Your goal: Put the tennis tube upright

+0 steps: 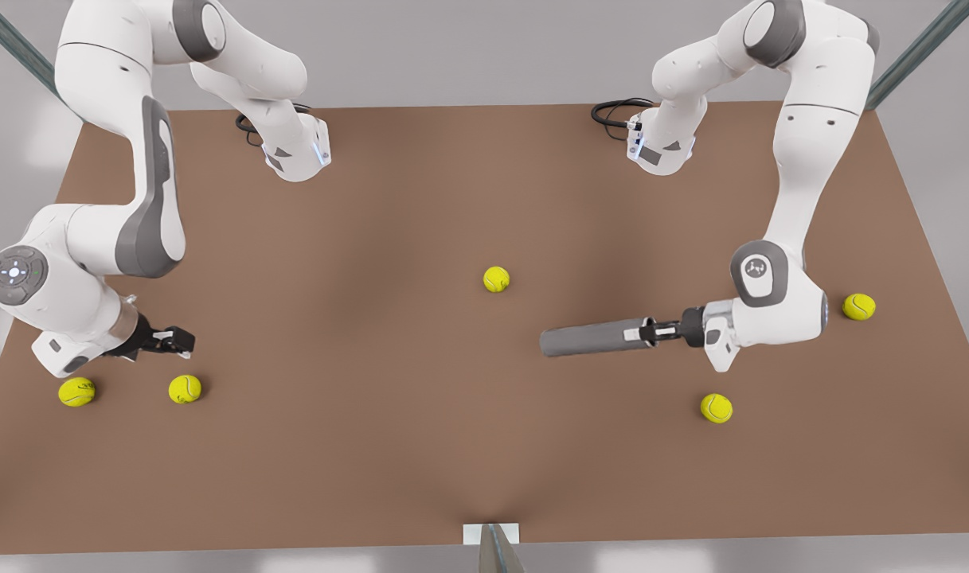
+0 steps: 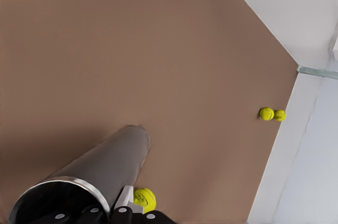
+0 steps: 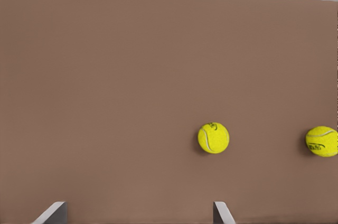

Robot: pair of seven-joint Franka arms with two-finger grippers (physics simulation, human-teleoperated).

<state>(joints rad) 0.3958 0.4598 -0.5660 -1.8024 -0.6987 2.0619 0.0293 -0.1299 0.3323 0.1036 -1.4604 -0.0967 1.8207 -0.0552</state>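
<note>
Tennis tube rim partly cropped

Brown tabletop against plain pale grey walls, evenly lit.

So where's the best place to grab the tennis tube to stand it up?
Probably its silvery rim, from the front view's right: the tennis tube lies horizontal, mouth facing there. The left gripper pinches it; the right gripper waits, open, far left.
</note>
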